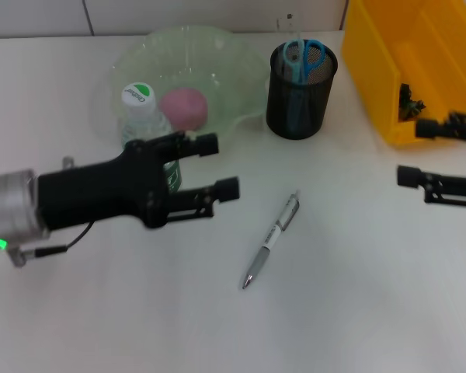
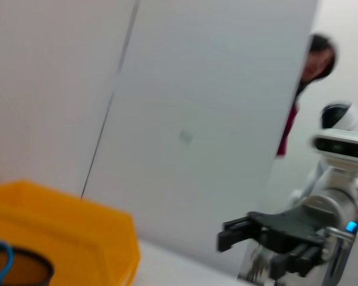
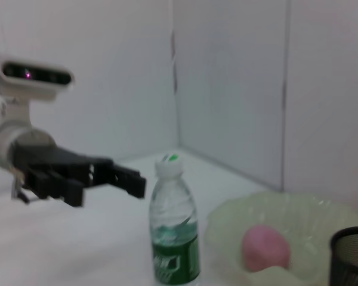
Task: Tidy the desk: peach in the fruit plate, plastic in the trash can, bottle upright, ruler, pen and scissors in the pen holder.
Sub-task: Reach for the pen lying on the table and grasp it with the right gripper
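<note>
The clear bottle with a white cap and green label stands upright by the plate; the right wrist view shows this bottle too. My left gripper hangs open just in front of it, holding nothing, and the left gripper is apart from the bottle. The pink peach lies in the pale green fruit plate. Blue-handled scissors stand in the black mesh pen holder. A silver pen lies on the table. My right gripper is open at the right edge. I cannot make out the ruler or the plastic.
The yellow bin stands at the back right, with a small dark thing inside it. In the left wrist view the yellow bin, the pen holder and the right gripper show. White walls surround the table.
</note>
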Motion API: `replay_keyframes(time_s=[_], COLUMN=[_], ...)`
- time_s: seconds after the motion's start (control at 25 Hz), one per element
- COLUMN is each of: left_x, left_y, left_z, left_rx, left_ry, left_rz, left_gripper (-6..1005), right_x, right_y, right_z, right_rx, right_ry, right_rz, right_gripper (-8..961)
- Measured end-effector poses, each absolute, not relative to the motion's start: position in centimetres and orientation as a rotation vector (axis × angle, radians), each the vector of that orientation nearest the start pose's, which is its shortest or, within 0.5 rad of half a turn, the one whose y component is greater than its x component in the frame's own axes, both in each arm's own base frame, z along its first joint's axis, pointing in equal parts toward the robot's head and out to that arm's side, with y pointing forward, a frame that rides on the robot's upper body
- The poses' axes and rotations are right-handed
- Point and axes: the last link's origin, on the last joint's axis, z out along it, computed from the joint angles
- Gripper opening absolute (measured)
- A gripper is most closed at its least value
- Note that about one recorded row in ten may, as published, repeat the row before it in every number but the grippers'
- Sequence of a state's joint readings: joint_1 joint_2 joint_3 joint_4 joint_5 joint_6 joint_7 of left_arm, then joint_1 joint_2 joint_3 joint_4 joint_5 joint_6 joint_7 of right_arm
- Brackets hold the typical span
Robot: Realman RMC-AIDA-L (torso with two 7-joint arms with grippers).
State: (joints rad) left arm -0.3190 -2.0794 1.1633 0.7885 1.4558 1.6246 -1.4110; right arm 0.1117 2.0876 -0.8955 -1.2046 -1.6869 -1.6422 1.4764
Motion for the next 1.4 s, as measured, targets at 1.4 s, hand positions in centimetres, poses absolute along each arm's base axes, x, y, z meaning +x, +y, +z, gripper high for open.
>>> replay_keyframes(time_s=[1.4], left_x=[-12.0], left_y=[31.6], left_z=[-12.0], left_rx=[-2.714], left_ry=[-0.776], left_rz=[0.174], left_gripper=[798], right_x=[37.5], right_y=[20.6], right_z=[2.8], right_rx=[-2.284], right_ry=[0.552], right_rz=[0.620], right_gripper=[751])
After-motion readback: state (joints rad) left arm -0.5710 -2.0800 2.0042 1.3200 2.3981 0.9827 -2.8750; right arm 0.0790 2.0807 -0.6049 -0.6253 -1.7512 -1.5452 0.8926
